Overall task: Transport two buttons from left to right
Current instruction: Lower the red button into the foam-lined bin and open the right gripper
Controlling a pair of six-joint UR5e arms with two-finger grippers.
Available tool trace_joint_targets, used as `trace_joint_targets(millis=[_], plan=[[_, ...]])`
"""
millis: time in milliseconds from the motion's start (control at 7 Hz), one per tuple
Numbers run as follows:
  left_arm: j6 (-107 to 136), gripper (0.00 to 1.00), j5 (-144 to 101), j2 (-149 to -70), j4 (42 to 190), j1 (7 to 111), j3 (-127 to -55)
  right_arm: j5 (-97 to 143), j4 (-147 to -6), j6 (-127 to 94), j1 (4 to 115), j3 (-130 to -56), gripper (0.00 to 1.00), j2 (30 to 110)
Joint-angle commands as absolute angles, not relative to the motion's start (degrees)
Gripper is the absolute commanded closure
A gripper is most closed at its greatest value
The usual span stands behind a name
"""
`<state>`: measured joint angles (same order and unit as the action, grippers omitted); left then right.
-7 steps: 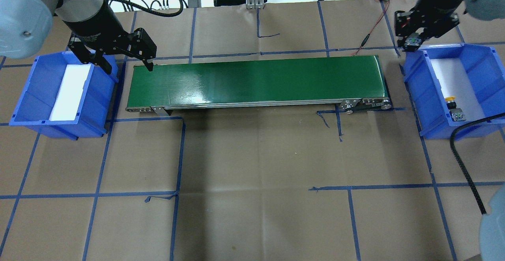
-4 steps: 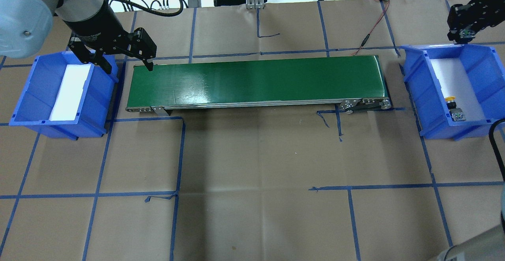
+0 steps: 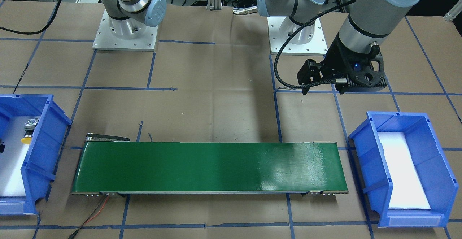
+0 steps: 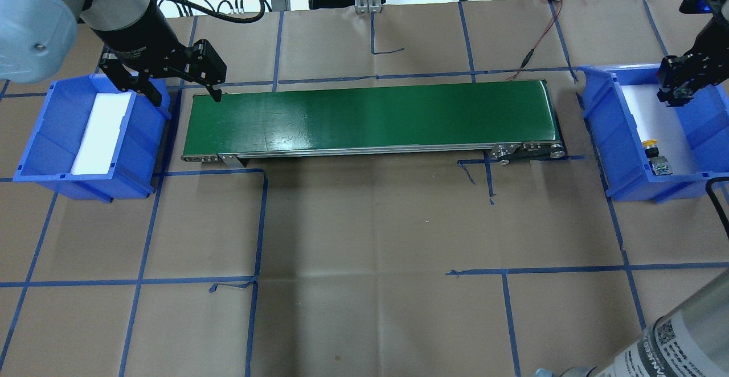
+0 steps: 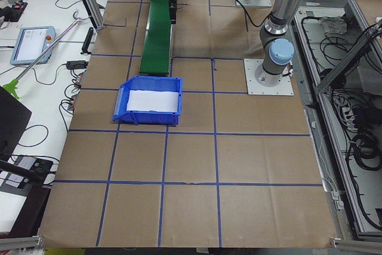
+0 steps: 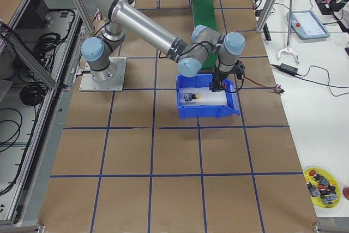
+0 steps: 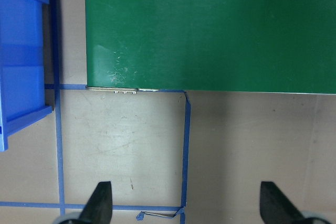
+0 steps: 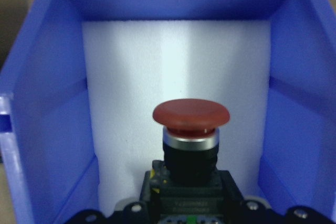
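Note:
My right gripper (image 4: 676, 87) is shut on the red button (image 8: 191, 114) and holds it above the white foam inside the right blue bin (image 4: 626, 186). The gripper also shows in the exterior right view (image 6: 218, 84). The yellow button (image 4: 650, 144) lies on its side in the same bin, nearer the front; it also shows in the front-facing view (image 3: 28, 135) and the exterior right view (image 6: 191, 97). My left gripper (image 4: 187, 99) is open and empty. It hovers between the left blue bin (image 4: 139, 155) and the left end of the green conveyor (image 4: 370, 118).
The left bin (image 3: 368, 159) holds only white foam. The conveyor belt (image 7: 210, 40) carries nothing. A red-black wire (image 4: 535, 46) runs off its far right end. A black cable (image 4: 715, 195) hangs near the right bin. A yellow tray of spare parts (image 6: 322, 181) sits on the side table.
My right gripper carried the red button from the right bin's far left corner to the right, then towards me, over the bin's inside. The left arm has not moved.

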<state>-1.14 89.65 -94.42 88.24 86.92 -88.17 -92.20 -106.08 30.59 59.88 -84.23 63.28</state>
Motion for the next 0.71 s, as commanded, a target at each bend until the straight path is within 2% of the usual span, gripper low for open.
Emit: trace_joint_targets(millis=[0,571], plan=[[-1.1,0.00,89.6,-94.5,88.2,86.9,-88.2,-93.1,-114.2,30.4,59.8,-90.0,0.92,62.7],[-1.1,0.00,89.6,-94.5,88.2,86.9,-88.0,-92.7,-115.0,30.5,59.9,-89.4,0.87,58.9]])
